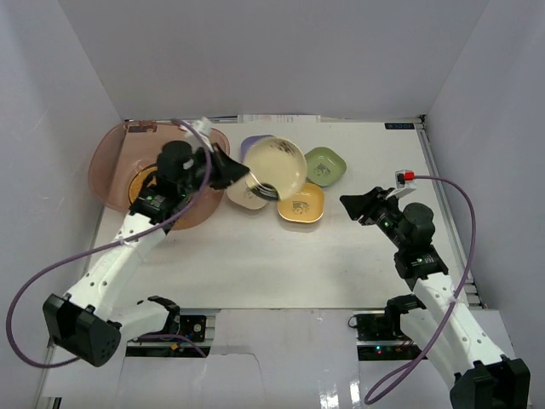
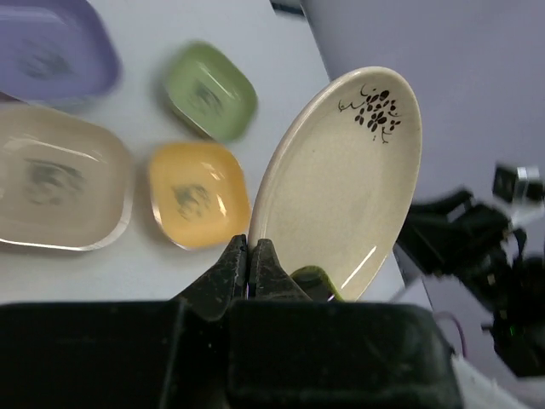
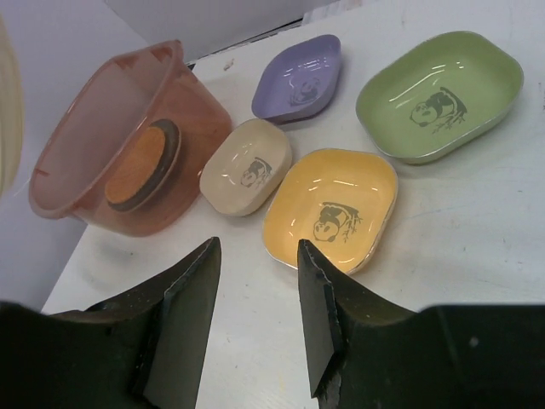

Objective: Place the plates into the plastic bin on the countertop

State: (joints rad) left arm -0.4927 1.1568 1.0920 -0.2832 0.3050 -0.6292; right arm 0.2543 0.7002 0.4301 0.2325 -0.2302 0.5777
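Plates, status: round pale-gold plate (image 2: 341, 187) with a dark flower sprig near its rim is held face up, tilted, just right of the translucent pinkish-brown plastic bin (image 1: 109, 175). Left gripper (image 2: 249, 256) is clamped on the plate's lower rim, jaws pinched nearly together with the rim between them.

Inside the bin: round orange woven plate (image 3: 136, 166), with a dark band around its edge. Cannot tell whether that band is a second plate underneath.

Right of the bin, on the white matte countertop (image 1: 255, 264), sit four small rounded-square dishes, each with a panda print in the well.
- Cream dish (image 3: 247, 175): nearest the bin.
- Purple dish (image 3: 298, 77): beyond the cream one, toward the back wall.
- Yellow dish (image 3: 332, 209): just beside the cream one, on the side away from the bin.
- Green dish (image 3: 438, 94): farthest from the bin.

In the top view the held plate overlaps the cream and purple dishes.

Right gripper (image 3: 255, 290) hangs well to the right of the bin, past the yellow dish, above bare countertop. Jaws stand apart with nothing between them, touching nothing.
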